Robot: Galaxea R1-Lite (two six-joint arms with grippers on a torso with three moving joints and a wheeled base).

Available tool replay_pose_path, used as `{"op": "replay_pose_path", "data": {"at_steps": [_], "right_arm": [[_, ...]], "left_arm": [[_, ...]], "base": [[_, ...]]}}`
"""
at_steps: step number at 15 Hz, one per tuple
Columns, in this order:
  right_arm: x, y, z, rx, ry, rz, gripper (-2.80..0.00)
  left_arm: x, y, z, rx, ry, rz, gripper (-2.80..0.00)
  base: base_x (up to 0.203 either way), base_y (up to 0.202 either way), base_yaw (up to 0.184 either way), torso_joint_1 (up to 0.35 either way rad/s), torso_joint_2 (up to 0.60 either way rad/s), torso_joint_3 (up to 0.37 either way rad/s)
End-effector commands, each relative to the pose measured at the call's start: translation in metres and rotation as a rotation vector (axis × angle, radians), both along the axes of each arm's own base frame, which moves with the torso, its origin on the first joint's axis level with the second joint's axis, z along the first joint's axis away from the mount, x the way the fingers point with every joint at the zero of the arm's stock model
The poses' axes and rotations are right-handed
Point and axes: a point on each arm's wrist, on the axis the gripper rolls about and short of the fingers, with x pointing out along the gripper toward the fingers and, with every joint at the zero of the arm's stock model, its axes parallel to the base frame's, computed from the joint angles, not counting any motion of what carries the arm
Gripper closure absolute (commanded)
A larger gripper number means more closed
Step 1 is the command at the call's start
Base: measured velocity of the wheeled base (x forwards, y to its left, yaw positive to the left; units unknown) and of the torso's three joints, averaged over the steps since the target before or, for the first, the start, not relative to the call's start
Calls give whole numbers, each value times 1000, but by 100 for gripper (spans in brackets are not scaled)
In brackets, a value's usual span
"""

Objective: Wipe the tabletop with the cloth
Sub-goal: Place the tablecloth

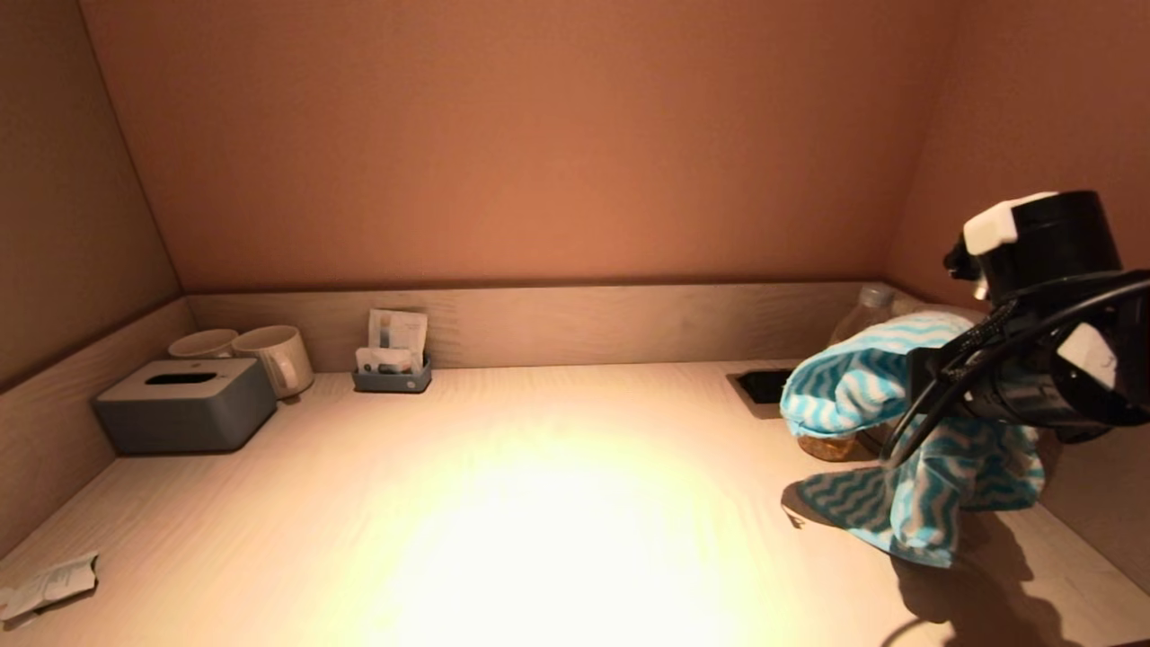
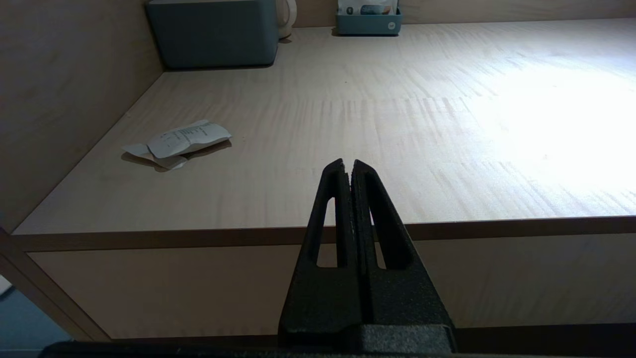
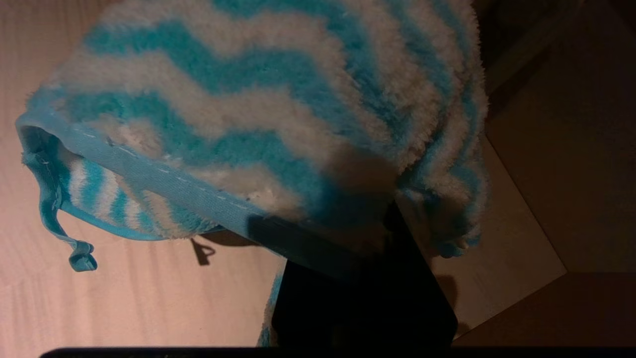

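Note:
The cloth [image 1: 853, 386] is fluffy, with blue and white zigzag stripes. It hangs from my right gripper [image 1: 934, 391] above the right side of the pale wood tabletop [image 1: 539, 503]. Its lower end reaches down to the table surface. In the right wrist view the cloth [image 3: 278, 99] drapes over the right gripper [image 3: 357, 238] and hides the fingertips; the gripper is shut on it. My left gripper [image 2: 349, 166] is shut and empty, held low in front of the table's front edge, outside the head view.
A grey tissue box [image 1: 184, 404] and two mugs [image 1: 274, 358] stand at the back left, with a small sachet holder [image 1: 393, 364] beside them. A crumpled paper [image 1: 49, 584] lies front left. A black recess [image 1: 764, 385] and a bottle [image 1: 862, 310] are behind the cloth. Walls enclose three sides.

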Motion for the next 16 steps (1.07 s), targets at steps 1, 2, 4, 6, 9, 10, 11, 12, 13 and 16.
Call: {"op": "replay_pose_path", "data": {"at_steps": [1, 2, 4, 6, 9, 10, 11, 12, 13, 16], "right_arm": [[0, -14, -1, 3, 5, -56, 0], [6, -22, -6, 9, 23, -83, 0], [17, -37, -15, 21, 35, -128, 0], [29, -53, -23, 54, 24, -142, 0], [41, -76, -40, 90, 42, -176, 0], [44, -82, -45, 98, 40, -185, 0], [47, -87, -48, 101, 41, -196, 0], [47, -89, -51, 102, 38, -201, 0], [48, -89, -52, 101, 26, -201, 0], [49, -91, -54, 80, -38, -193, 0]], "left_arm": [[0, 0, 0, 0, -1, 0, 0], [0, 0, 0, 0, -1, 0, 0], [0, 0, 0, 0, -1, 0, 0], [0, 0, 0, 0, -1, 0, 0], [0, 0, 0, 0, -1, 0, 0], [0, 0, 0, 0, -1, 0, 0], [0, 0, 0, 0, -1, 0, 0], [0, 0, 0, 0, -1, 0, 0], [0, 0, 0, 0, -1, 0, 0], [0, 0, 0, 0, -1, 0, 0]], "base": [[0, 0, 0, 0, 0, 0], [0, 0, 0, 0, 0, 0], [0, 0, 0, 0, 0, 0], [0, 0, 0, 0, 0, 0], [0, 0, 0, 0, 0, 0], [0, 0, 0, 0, 0, 0], [0, 0, 0, 0, 0, 0], [0, 0, 0, 0, 0, 0], [0, 0, 0, 0, 0, 0], [0, 0, 0, 0, 0, 0]]}}
